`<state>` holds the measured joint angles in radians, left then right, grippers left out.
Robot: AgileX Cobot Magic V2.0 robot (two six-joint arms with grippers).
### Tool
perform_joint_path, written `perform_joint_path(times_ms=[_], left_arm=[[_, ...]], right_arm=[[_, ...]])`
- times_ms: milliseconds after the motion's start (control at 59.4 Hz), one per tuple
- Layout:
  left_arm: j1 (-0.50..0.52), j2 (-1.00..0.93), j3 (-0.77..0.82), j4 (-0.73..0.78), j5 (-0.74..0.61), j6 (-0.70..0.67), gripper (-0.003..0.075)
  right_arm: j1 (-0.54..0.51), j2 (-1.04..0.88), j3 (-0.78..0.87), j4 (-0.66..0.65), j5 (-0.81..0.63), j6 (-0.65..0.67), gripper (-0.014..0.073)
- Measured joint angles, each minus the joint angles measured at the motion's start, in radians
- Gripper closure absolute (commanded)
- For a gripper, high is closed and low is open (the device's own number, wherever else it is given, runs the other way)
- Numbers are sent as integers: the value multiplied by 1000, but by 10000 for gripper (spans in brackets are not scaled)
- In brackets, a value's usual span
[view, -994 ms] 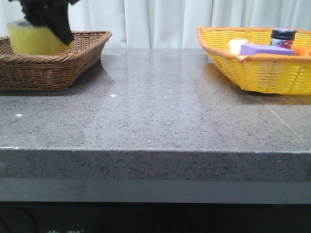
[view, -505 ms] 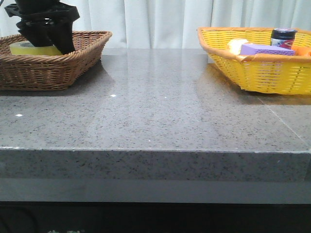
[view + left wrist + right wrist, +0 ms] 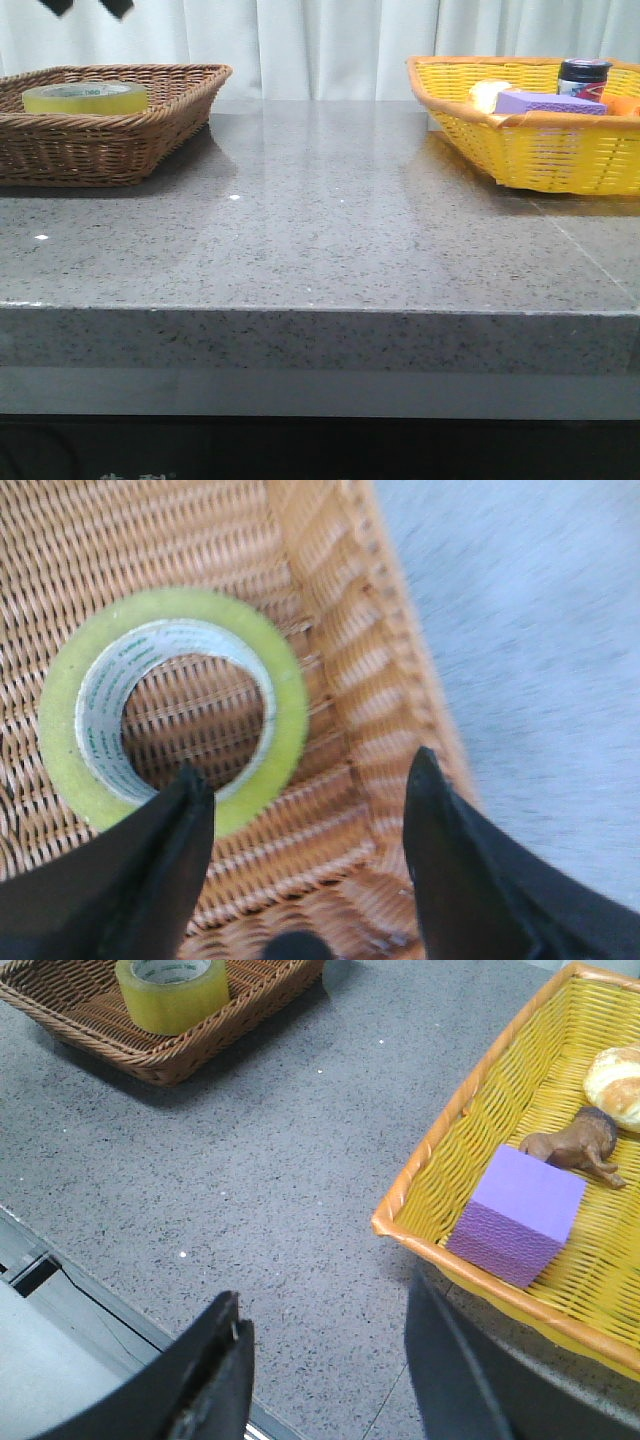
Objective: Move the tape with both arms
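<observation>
Tape (image 3: 170, 705) flat in brown basket (image 3: 150, 140); both grippers part open, empty.
We judge it rigid, light, slick-sided: pinch across wall through core. Left gripper (image 3: 305, 800) above it, right gripper (image 3: 330, 1350) over bench (image 3: 330, 240).

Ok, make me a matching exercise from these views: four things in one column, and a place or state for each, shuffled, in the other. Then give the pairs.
Things:
1. tape
2. purple sponge block
3. left tool
4. brown animal figure

Places or states:
A. open, holding nothing, above the wicker basket
B. lying flat in the brown wicker basket
C. in the yellow basket, near its front rim
D. in the yellow basket, next to a bread roll

Pairs: 1-B, 2-C, 3-A, 4-D
</observation>
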<state>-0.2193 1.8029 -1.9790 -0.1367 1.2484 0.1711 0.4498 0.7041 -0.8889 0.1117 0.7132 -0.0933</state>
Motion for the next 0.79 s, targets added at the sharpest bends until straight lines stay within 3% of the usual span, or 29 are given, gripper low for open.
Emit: perform_joint_path(times_ms=[253, 556, 792], left_arm=[[0, -229, 194, -76, -116, -6, 301], [0, -632, 651, -83, -326, -6, 301], [0, -892, 920, -87, -387, -6, 301]], right_arm=[[0, 0, 0, 0, 0, 0, 211], [0, 0, 0, 0, 0, 0, 211], [0, 0, 0, 0, 0, 0, 211]])
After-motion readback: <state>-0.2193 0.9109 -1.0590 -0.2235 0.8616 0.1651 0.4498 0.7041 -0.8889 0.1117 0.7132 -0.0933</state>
